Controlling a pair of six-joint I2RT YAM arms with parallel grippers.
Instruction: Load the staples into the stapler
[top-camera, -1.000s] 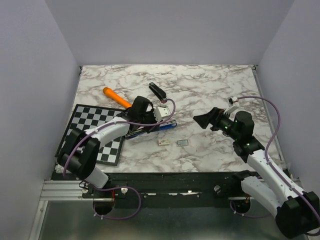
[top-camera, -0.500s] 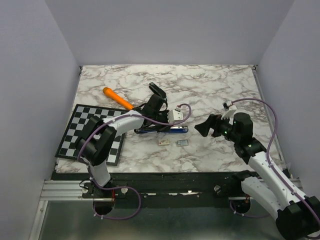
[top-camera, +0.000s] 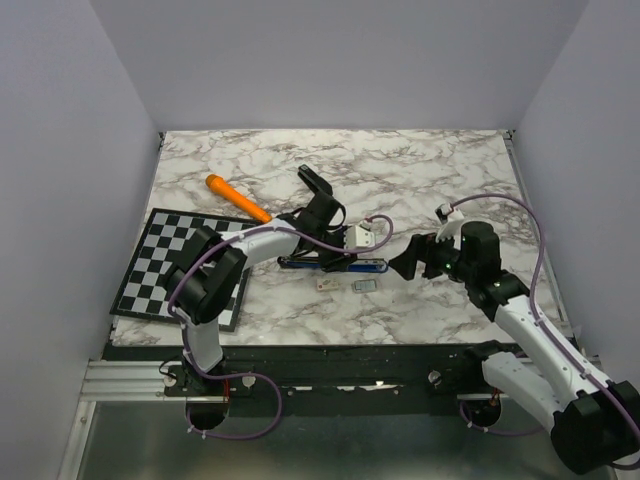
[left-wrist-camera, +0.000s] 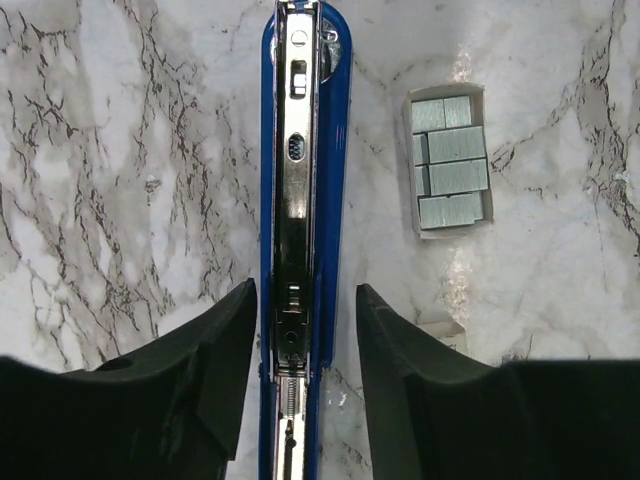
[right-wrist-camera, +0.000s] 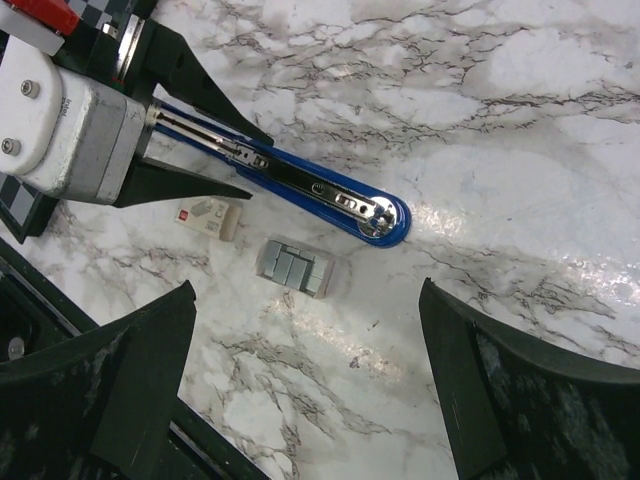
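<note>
The blue stapler lies open on the marble table, its metal staple channel facing up; it also shows in the right wrist view. My left gripper is open, its fingers on either side of the stapler's middle with narrow gaps; it also shows in the right wrist view. The staples are several grey strips in a small tray just in front of the stapler. My right gripper is wide open and empty, hovering right of the staples.
A small whitish cardboard box lies left of the staples. An orange marker, a black object and a checkerboard mat lie to the left and behind.
My left gripper has swung to the right and the stapler has shifted right with it, now lying nearly level. My right gripper has moved left and lower, towards the staples.
</note>
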